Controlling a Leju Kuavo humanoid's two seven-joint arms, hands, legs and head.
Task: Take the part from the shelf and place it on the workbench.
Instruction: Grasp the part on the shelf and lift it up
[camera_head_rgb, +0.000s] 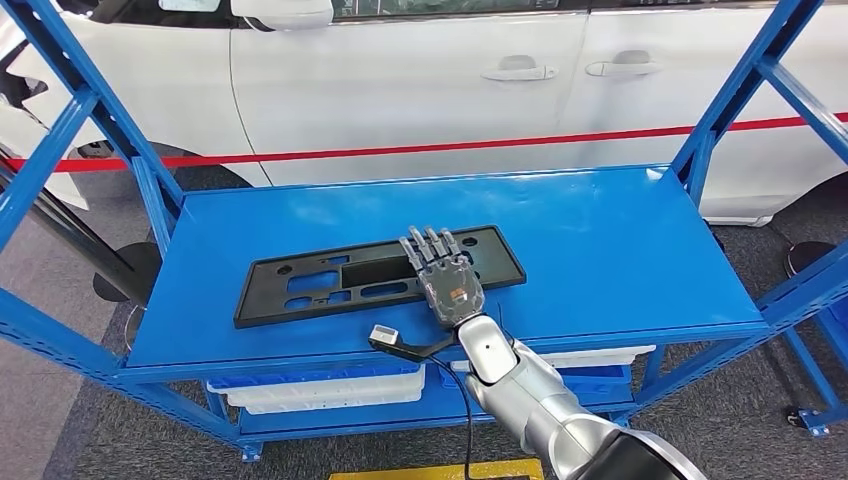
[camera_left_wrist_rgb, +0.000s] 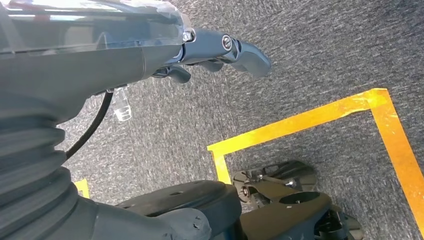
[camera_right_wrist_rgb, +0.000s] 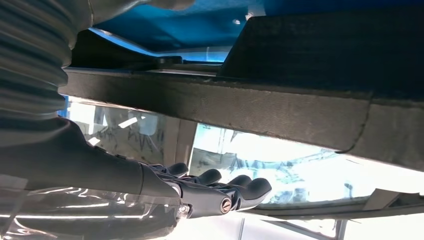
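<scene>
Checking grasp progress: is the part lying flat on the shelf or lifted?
Flat. The part lies on the shelf; the right robot hand hovers over it, fingers extended.

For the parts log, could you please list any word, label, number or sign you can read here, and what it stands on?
None can be read.
The black part on the blue shelf shows no lettering.
The orange patch on the right hand is too small to read.

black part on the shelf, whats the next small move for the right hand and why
Probably curl the fingers down around the black part. The right hand lies stretched flat over its right portion, fingers apart and gripping nothing, and the part lies flat on the blue shelf.
</scene>
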